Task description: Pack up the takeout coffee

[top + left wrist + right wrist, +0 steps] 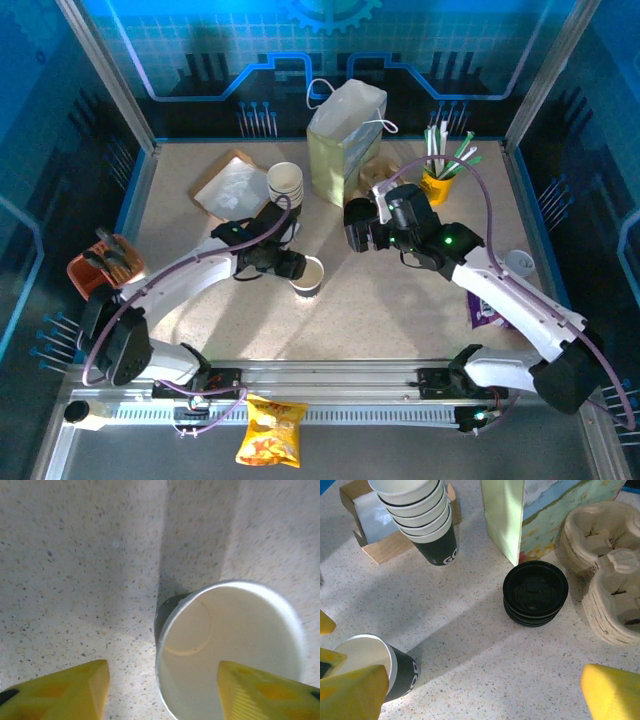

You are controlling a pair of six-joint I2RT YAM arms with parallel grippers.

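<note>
**Jaws released on both arms; open-topped cup stands mid-surface**

Your left jaws are spread and grasp nothing. In the left wrist view, one yellow finger [70,692] hangs over bare surface and the other sits over the mouth of the paper cup [235,645]. The cup's near wall lies between them, and a gap shows on its outer side. Your right jaws are spread wide and empty, hanging above the surface just in front of the bag.

The speckled surface [400,320] carries everything else. At its far middle, a pale green paper bag [345,140] stands upright with its white cord handles up. Far left of it lies a brown cardboard tray [232,185] with white paper inside. At the bag's right foot sit stacked pulp cup carriers [605,555]. A stack of lidless cups [285,183] stands between the tray and the bag. A stack of black lids [535,592] sits just in front of the bag's corner, beside the carriers.

The paper cup itself stands upright near the middle of the surface, apart from both stacks. It is black-sided, cream inside, empty and uncovered, and it is outside the bag.
</note>
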